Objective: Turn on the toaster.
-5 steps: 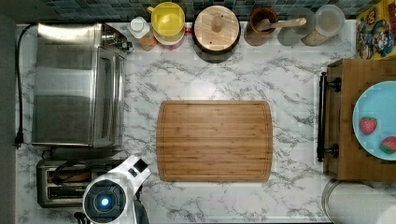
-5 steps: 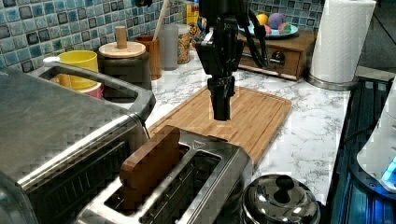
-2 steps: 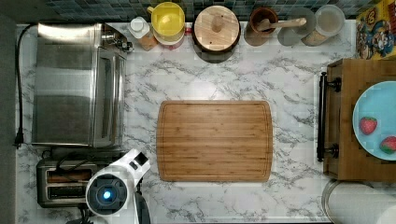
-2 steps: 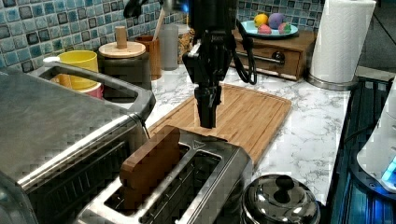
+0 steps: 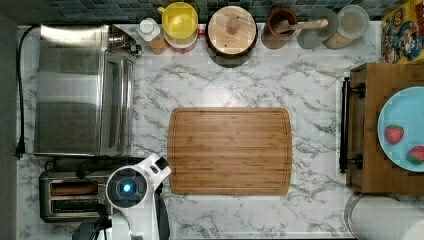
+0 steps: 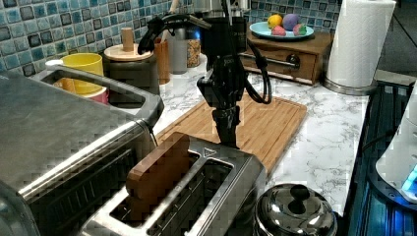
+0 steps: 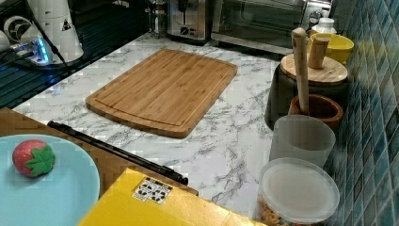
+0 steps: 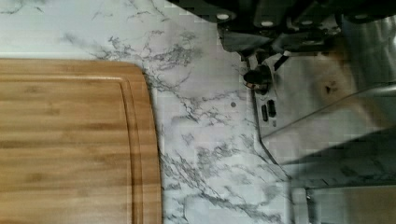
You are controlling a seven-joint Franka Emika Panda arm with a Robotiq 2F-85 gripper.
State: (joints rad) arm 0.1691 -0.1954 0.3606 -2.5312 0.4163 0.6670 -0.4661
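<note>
The brushed-steel toaster stands in the foreground of the left view, with a brown slice upright in one of its slots. My gripper points straight down with its black fingers together, holding nothing. Its tip is level with the toaster's top, at the end nearest the cutting board. In the top view the toaster sits at the lower left and my white wrist covers its right end. The wrist view looks down the toaster's steel end face, which carries a small dark knob.
A large steel toaster oven stands right beside the toaster. A wooden cutting board lies mid-counter. Jars and a yellow cup line the tiled back wall. A steel pot lid sits near the toaster, a paper towel roll farther off.
My gripper has come down beside the toaster's end. In the top view the wrist has shifted up, over the toaster's right end.
</note>
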